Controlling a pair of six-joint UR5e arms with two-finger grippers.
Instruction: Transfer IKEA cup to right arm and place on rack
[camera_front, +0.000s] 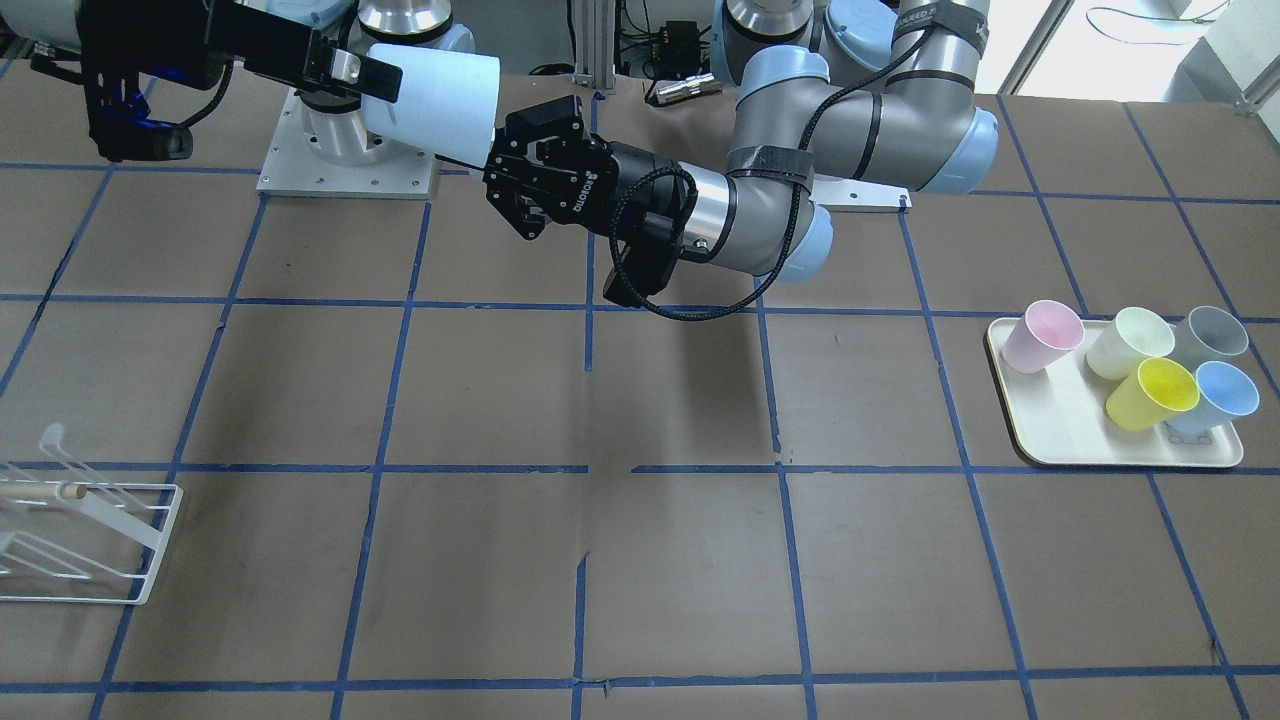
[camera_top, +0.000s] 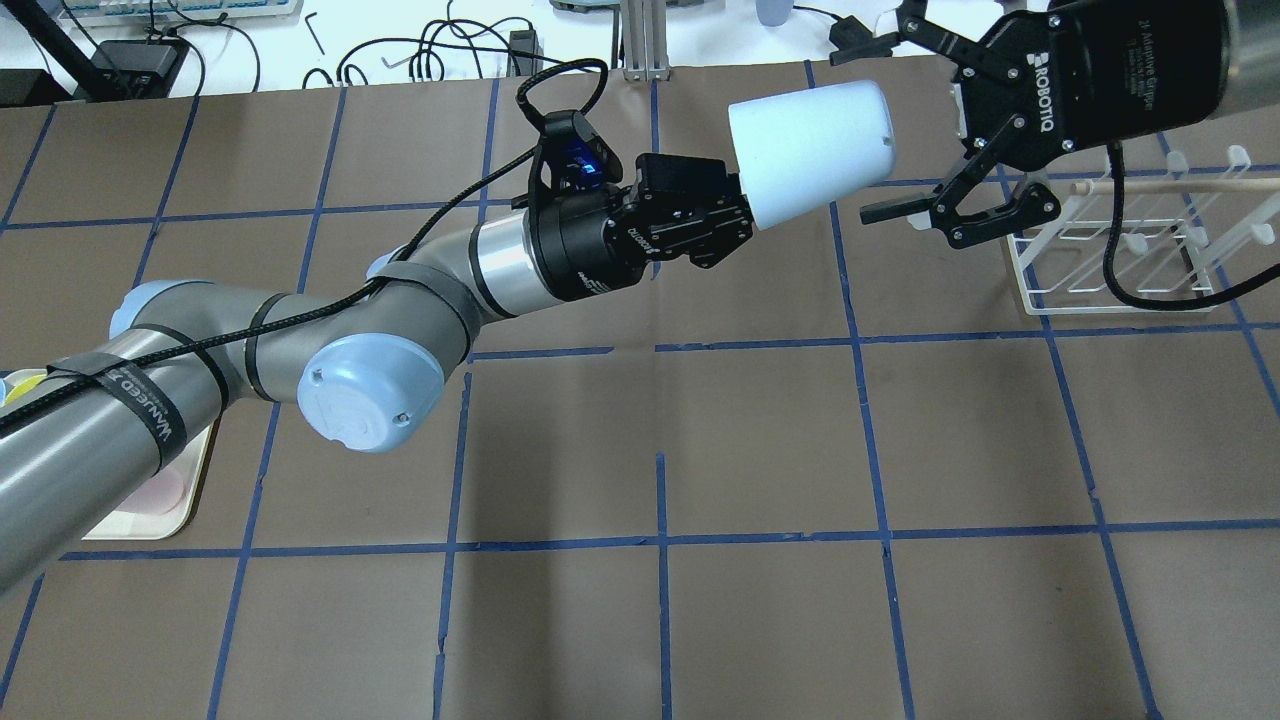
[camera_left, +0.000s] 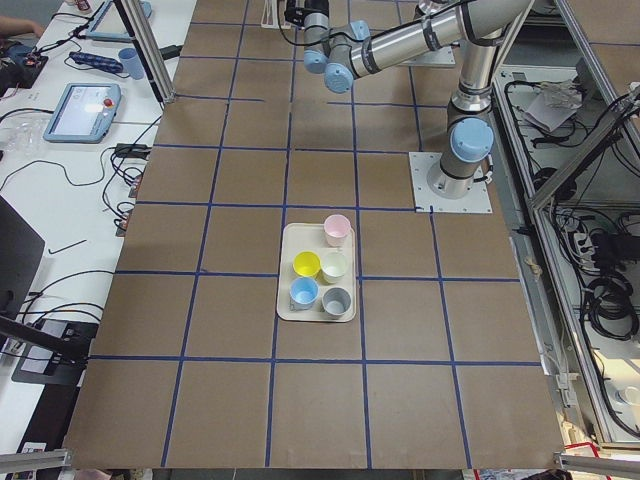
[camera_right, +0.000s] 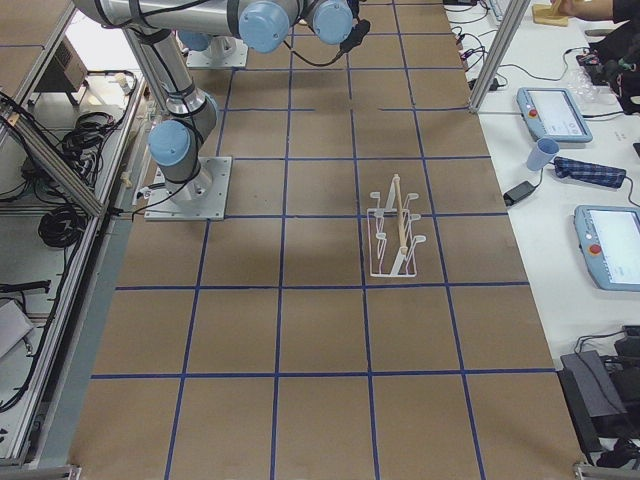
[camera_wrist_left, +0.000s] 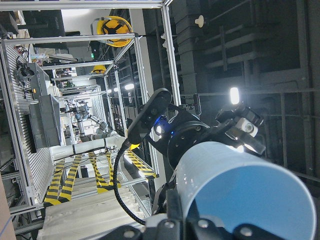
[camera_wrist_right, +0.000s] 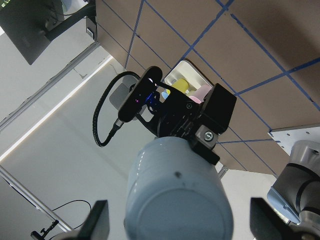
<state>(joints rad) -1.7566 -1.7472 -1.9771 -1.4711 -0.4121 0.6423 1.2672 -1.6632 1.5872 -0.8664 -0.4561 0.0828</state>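
The pale blue IKEA cup (camera_front: 435, 105) lies on its side in the air between the two grippers, seen too in the overhead view (camera_top: 810, 150). My left gripper (camera_top: 745, 210), on the arm with the looping cable, is shut on the cup's rim; the left wrist view looks into the cup's mouth (camera_wrist_left: 240, 195). My right gripper (camera_top: 880, 118) is open, with its fingers on either side of the cup's base end and not closed on it. The right wrist view shows the cup's base (camera_wrist_right: 175, 195) between the spread fingers (camera_wrist_right: 97, 220). The white wire rack (camera_top: 1110, 250) stands on the table below the right gripper.
A cream tray (camera_front: 1050, 440) on the robot's left side holds pink, pale yellow, grey and yellow cups and a second blue cup (camera_front: 1215, 395). The rack also shows on the table. The brown table has blue tape lines.
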